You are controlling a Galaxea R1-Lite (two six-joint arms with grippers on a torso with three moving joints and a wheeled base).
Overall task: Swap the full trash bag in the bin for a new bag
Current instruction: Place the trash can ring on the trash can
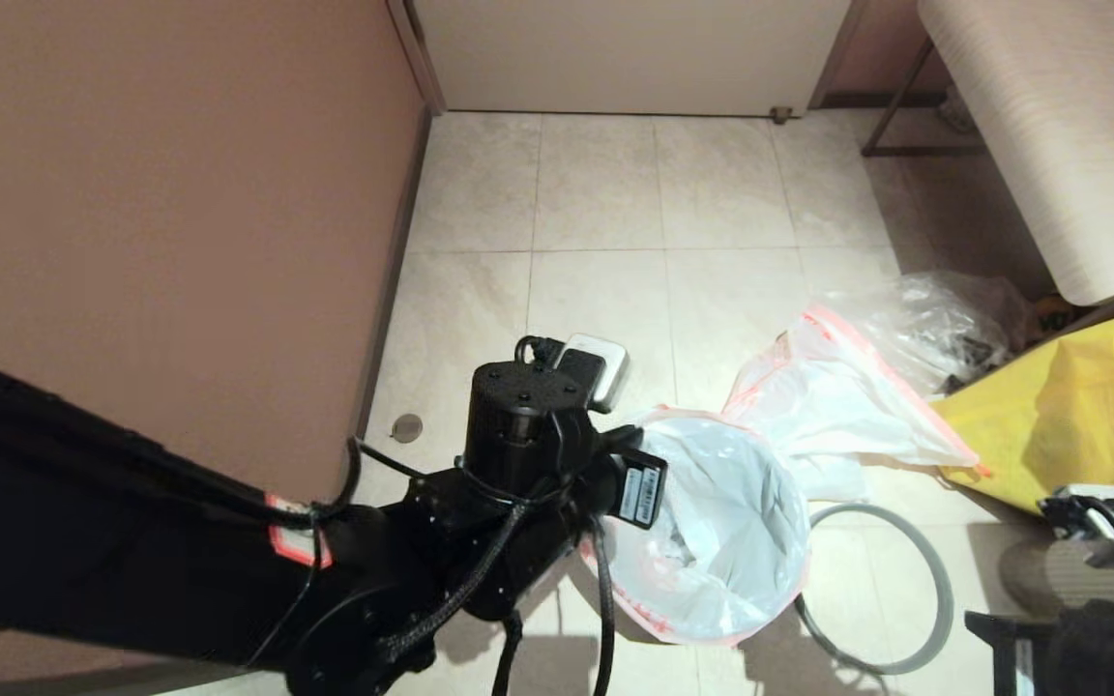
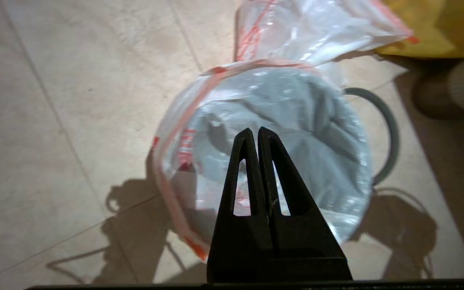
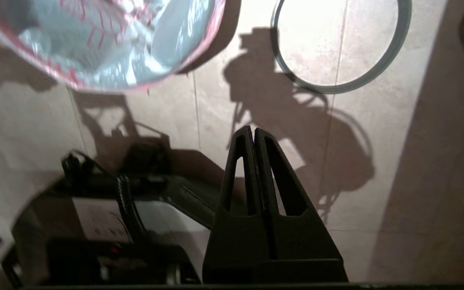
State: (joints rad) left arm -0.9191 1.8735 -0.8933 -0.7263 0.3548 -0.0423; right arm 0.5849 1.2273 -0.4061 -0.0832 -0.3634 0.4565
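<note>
On the new bag (image 2: 296, 121), red lettering (image 2: 185, 147), seemingly unreadable.

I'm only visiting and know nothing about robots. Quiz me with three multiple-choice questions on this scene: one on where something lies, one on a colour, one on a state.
1. Where is the grey ring?
A. Fitted on the bin's top
B. Flat on the floor beside the bin
C. On the bench

2. What colour is the tote by the bench?
A. Yellow
B. Blue
C. Black

3. How is the left gripper?
A. Open wide
B. Clamped on the ring
C. Shut, holding nothing

Answers:
1 B: the ring lies on the tiles next to the bin, which is lined with a white bag whose orange-red hem folds over its top.
2 A: the fabric is plainly yellow.
3 C: in the left wrist view its fingers meet, with nothing between them, above the lined bin.
</note>
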